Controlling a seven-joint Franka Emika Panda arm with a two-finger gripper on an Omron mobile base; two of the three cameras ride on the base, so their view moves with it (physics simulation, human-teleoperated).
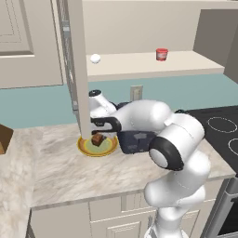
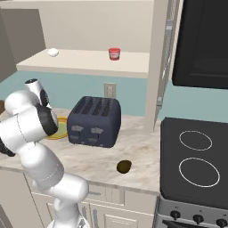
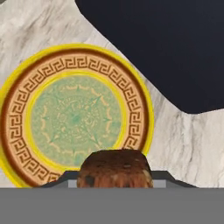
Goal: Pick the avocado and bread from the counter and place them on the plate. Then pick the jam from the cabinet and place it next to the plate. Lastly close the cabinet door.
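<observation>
Brown bread [image 3: 114, 168] sits squeezed tight between the two dark tips of the hand [image 3: 114, 181], right at the 6 o'clock edge of the hand view. Under it lies the plate [image 3: 26, 118], with a yellow rim, a brown key pattern and a pale green middle. The bread hangs above the near edge of the plate, and I cannot tell if it touches. In the left base view the hand [image 1: 96, 137] holds the little brown block [image 1: 97, 139] over the plate [image 1: 87, 148], which rests on the marble counter [image 1: 69, 172]. A dark blue toaster [image 2: 94, 121] stands just beside the plate, at about 3 o'clock from it in the left base view. In the right base view the small dark avocado [image 2: 124, 166] lies on the counter near the front edge, at about 5 o'clock from the toaster and well apart from the plate [image 2: 61, 129]. Farther back the cabinet door [image 1: 79, 69] stands open. On the pale shelf [image 1: 153, 65] inside are the red jam [image 1: 161, 54] and, well apart from it, a white ball [image 1: 95, 59].
</observation>
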